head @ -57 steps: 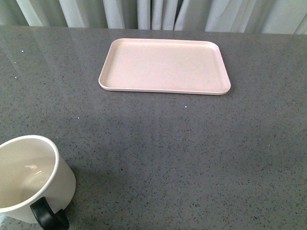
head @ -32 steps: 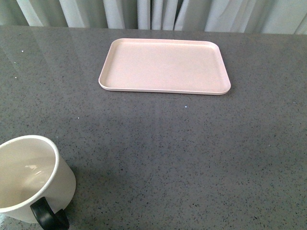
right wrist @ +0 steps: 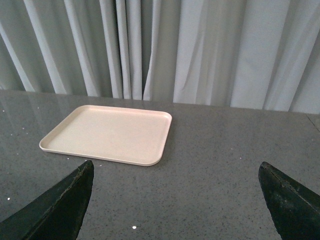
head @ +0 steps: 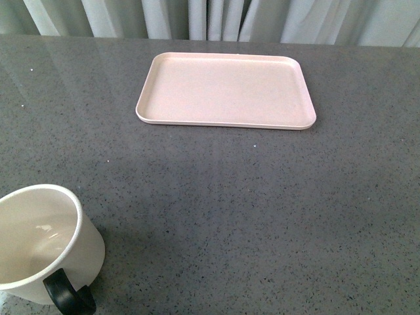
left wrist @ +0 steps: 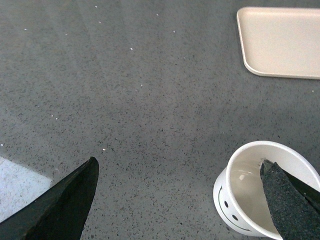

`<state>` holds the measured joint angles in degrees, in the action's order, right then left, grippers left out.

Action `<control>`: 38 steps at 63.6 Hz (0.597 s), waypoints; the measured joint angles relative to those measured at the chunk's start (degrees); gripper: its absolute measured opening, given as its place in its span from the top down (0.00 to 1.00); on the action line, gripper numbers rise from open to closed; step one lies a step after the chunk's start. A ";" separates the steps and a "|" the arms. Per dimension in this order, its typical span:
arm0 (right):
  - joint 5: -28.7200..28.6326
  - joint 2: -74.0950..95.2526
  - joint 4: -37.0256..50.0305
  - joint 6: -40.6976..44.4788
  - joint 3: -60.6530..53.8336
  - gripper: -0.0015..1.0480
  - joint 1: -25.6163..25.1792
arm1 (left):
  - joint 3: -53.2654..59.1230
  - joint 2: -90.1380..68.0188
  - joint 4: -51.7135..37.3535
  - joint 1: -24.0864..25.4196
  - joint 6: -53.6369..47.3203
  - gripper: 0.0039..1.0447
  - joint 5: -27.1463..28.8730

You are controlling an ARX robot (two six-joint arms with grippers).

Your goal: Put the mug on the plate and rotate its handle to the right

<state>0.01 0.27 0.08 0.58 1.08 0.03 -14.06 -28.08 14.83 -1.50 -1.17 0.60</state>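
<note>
Left gripper (left wrist: 178, 162) hangs near the white cylindrical ceramic mug (left wrist: 245, 185), jaws apart to admit it; right gripper (right wrist: 175, 164) waits, jaws likewise apart.

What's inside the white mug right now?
The mug looks empty: only white inner wall and some bottom show. A black finger covers part of its inside in the left wrist view.

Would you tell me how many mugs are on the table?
1: the mug stands upright at the near left of the table, apart from the plate. None seems hidden.
</note>
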 joint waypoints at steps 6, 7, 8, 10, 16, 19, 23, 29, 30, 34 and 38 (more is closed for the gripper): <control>0.00 0.00 0.00 0.00 0.00 0.09 0.00 | -3.28 -10.14 -4.96 -1.25 -1.33 0.09 -1.66; 0.00 0.00 0.00 0.00 0.00 0.09 0.00 | -3.61 -11.10 -5.49 -1.38 -1.66 0.09 -1.68; -0.02 0.00 0.00 0.00 0.00 0.09 0.00 | -4.17 -13.09 -6.51 -1.62 -2.12 0.09 -1.68; 0.00 0.00 0.00 0.00 0.00 0.09 0.00 | -4.76 -14.97 -7.50 -1.75 -2.40 0.09 -2.03; 0.00 0.00 0.00 0.00 0.02 0.09 0.00 | -7.48 -22.64 -10.25 -1.81 -3.98 0.09 -2.97; 0.00 0.00 0.00 0.00 0.00 0.09 0.00 | -9.03 -26.23 -10.71 -1.86 -5.40 0.09 -3.23; 0.00 0.00 0.00 0.00 0.00 0.09 0.00 | -10.40 -30.01 -10.80 -1.86 -6.69 0.09 -4.13; -0.02 0.00 0.00 0.00 0.00 0.09 0.00 | -12.20 -34.25 -10.86 -1.86 -9.66 0.09 -5.62; -0.02 0.00 0.00 0.00 0.00 0.09 0.00 | -12.37 -34.64 -10.86 -1.81 -9.99 0.09 -5.86; 0.00 0.00 0.00 0.00 0.00 0.09 0.00 | -13.18 -36.48 -10.82 -1.44 -11.98 0.09 -6.62; 0.00 0.00 0.00 0.00 0.00 0.09 0.00 | -14.01 -38.45 -10.47 -0.68 -14.53 0.09 -8.04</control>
<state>0.01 0.27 0.08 0.58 1.08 0.03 -28.08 -66.52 4.36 -2.17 -15.70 -7.44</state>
